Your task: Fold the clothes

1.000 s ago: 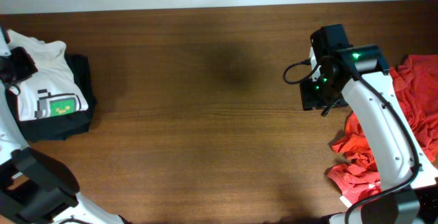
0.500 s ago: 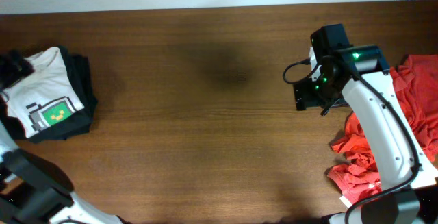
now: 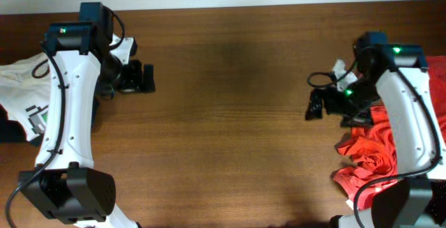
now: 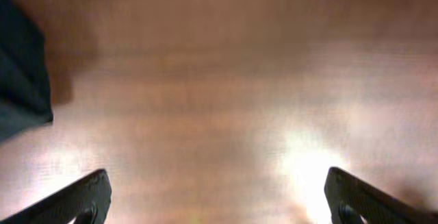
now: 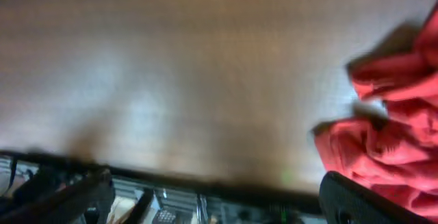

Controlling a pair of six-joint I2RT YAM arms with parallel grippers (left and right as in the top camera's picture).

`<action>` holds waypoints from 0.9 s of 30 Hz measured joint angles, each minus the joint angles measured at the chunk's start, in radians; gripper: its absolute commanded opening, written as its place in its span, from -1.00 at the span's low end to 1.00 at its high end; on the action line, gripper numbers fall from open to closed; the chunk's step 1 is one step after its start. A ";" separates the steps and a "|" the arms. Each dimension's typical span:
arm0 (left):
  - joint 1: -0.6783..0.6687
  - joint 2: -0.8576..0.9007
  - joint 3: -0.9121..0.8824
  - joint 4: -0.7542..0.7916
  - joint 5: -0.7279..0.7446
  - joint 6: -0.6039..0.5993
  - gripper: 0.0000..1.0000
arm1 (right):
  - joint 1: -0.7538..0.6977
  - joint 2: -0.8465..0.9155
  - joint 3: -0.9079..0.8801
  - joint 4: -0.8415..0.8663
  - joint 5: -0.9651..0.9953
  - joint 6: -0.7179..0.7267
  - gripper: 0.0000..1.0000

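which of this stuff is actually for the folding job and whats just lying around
For the job:
- white printed t-shirt, far left
- dark garment under it
- red clothes, crumpled at far right
- left gripper and right gripper, both open, holding nothing

Not part of it:
- only the wooden table

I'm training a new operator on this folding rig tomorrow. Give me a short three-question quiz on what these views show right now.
1. True or false: the left gripper is shut on a garment.
2. Where does the white T-shirt with the pixel graphic lie? A) in the middle of the table; B) at its left edge; C) at its far-right edge.
3. Fill in: the crumpled clothes nearest the right gripper are ____.

Key: 1 false, its fingers stand wide apart with nothing between them; 2 B; 3 red.
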 measured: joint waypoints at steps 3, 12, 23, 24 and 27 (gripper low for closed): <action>0.000 0.000 -0.002 -0.106 -0.008 -0.004 0.98 | -0.022 -0.007 -0.024 -0.050 -0.005 -0.045 0.98; 0.000 -0.686 -0.746 0.447 -0.025 -0.030 0.99 | -0.022 -0.777 -0.575 0.435 0.003 0.002 0.97; 0.000 -1.709 -1.134 0.610 -0.026 -0.031 0.98 | -0.022 -1.223 -0.684 0.505 0.026 0.007 0.97; 0.000 -1.711 -1.134 0.595 -0.026 -0.030 0.98 | -0.022 -1.223 -0.684 0.505 0.025 0.007 0.97; 0.000 -1.711 -1.136 0.523 -0.026 -0.031 0.98 | -0.022 -1.223 -0.685 0.505 0.025 0.007 0.97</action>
